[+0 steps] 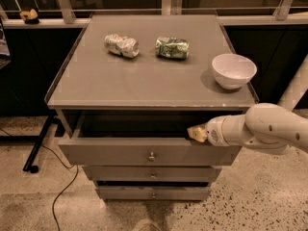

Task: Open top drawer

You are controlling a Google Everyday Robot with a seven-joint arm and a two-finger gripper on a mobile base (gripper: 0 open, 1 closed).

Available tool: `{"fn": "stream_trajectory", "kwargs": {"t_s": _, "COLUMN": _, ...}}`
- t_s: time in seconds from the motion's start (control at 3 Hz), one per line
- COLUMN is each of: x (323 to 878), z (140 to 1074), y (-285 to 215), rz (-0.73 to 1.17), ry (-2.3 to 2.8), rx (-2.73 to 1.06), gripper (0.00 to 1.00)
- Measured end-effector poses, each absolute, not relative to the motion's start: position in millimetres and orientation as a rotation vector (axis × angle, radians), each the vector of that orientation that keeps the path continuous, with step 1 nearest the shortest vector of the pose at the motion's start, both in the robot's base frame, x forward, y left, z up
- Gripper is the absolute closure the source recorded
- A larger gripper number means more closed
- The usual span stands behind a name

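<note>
The top drawer (120, 154) is the widest grey drawer, with a tall flat front and a small round metal knob (151, 156) at its centre. It stands pulled out a little from the grey cabinet, and a dark gap shows above its front panel. My gripper (196, 133) comes in from the right on a white arm (260, 129). Its yellowish tip rests at the top edge of the drawer front, right of the knob, reaching into the gap.
Two narrower grey drawers (152, 175) sit below. On the cabinet top (144, 76) lie a crushed silver can (121, 45), a crushed green can (172, 47) and a white bowl (234, 70). A black stand and cable (41, 146) are on the floor at left.
</note>
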State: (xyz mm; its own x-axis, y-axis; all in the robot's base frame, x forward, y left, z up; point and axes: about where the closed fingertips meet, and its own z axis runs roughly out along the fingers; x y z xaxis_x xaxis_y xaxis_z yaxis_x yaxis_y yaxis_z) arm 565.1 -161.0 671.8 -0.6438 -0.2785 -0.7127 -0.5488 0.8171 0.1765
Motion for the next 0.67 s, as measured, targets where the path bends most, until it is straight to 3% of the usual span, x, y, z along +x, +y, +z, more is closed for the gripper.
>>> {"fn": "stream_trajectory", "kwargs": {"t_s": 0.67, "x": 563.9, "z": 660.8, "y": -159.2, "rz": 0.497, "ry": 2.321, "rx": -0.62, "gripper": 1.0}}
